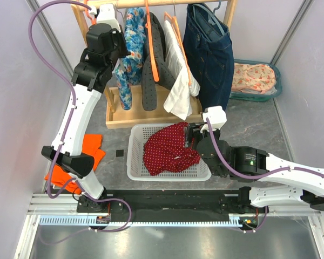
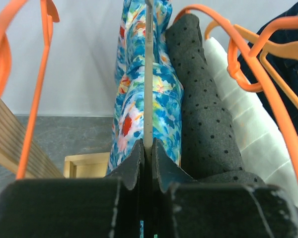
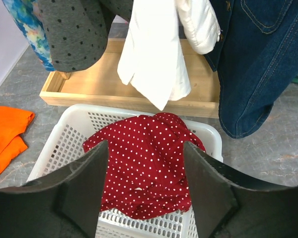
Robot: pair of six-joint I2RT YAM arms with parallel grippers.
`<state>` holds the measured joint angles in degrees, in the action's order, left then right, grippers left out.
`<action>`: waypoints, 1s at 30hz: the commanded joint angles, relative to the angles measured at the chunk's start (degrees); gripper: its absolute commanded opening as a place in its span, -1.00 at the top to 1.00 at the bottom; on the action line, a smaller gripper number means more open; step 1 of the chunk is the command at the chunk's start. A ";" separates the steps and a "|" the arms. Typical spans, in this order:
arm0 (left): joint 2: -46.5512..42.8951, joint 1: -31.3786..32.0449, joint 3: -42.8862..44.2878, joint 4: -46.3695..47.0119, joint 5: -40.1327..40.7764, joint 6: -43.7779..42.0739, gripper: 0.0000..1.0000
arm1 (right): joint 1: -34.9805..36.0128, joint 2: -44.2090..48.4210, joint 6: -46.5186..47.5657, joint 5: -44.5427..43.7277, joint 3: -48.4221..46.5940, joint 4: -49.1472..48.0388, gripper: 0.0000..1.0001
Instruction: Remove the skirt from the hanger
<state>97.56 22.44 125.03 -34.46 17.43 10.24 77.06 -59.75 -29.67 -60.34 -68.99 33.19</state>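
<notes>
The left end effector (image 2: 148, 151) is clamped on a thin hanger rod (image 2: 148, 74) against the floral garment (image 2: 161, 106). The right end effector (image 3: 145, 148) is open and empty above the red garment (image 3: 144, 193).

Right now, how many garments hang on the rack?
4 on the rack: a floral garment at the left, then a grey dotted garment, a white garment, and a denim garment at the right. The left arm may hide another.

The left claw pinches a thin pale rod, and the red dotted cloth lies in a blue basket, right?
No: the basket holding the red dotted cloth is white, as the right wrist view shows. The left gripper does pinch the thin pale rod.
</notes>
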 commanded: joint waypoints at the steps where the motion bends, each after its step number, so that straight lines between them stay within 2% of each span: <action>1: -0.96 -0.29 8.02 5.71 0.50 -3.12 0.96 | 0.29 1.12 1.02 0.04 0.43 -1.46 -0.28; 5: -2.98 -0.29 9.70 7.47 0.85 -3.47 0.96 | 0.29 1.21 0.67 0.31 0.96 -1.46 -0.21; 12: -8.43 -0.29 7.78 3.35 -2.30 -5.32 0.97 | 0.20 0.86 1.81 0.13 -0.79 -1.90 -0.35; 18: -21.41 -0.29 -5.75 -3.24 -8.63 -8.13 0.96 | 0.20 -1.94 8.13 2.94 -4.92 -8.31 -0.61; 23: -29.43 -0.20 -12.35 -9.92 -13.20 -8.83 0.96 | 0.29 -7.21 10.60 10.66 -10.97 -15.16 -0.73; 28: -34.10 -0.29 -10.52 -18.53 -17.26 -7.17 0.97 | 0.20 -10.12 7.79 22.95 -12.48 -27.09 -0.80; 30: -34.54 -0.20 -9.02 -22.12 -19.10 -6.29 0.97 | 0.11 -12.23 6.65 24.12 -13.01 -29.66 -0.81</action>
<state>64.10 22.24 112.60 -53.76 3.36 4.05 77.03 -69.52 -21.43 -44.62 -79.31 14.50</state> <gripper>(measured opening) 0.057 0.898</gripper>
